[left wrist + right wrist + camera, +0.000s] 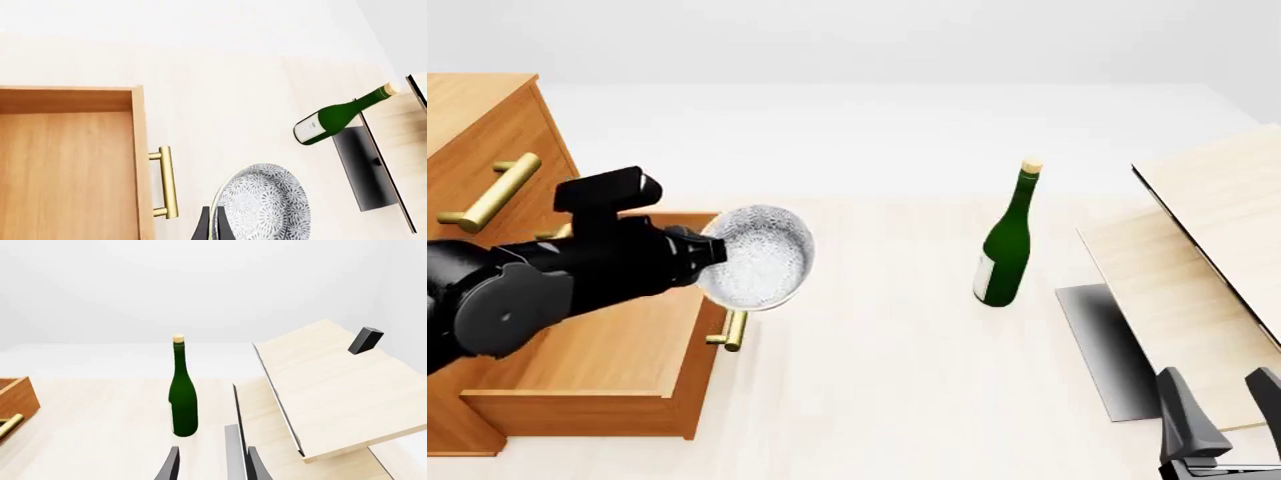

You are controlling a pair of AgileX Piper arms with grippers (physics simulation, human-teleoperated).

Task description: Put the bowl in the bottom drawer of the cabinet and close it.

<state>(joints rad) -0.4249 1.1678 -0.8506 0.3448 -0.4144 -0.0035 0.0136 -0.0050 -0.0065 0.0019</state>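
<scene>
The speckled white-grey bowl (761,257) hangs tipped on its side in the air, just over the front edge and handle of the bottom drawer (594,360). My left gripper (710,250) is shut on its rim. In the left wrist view the thin fingers (212,226) pinch the bowl (263,205) beside the brass handle (165,182). The bottom drawer (67,165) is pulled out of the orange-brown cabinet (487,130), and its inside is bare wood. At the near right edge of the table my right gripper (1221,402) is open and holds nothing.
A green bottle (1008,245) stands upright in the middle of the table. Pale wooden boards (1214,230) lean on a dark stand (1101,345) at the right, close to the right gripper (213,467). A higher drawer's brass handle (494,192) juts from the cabinet.
</scene>
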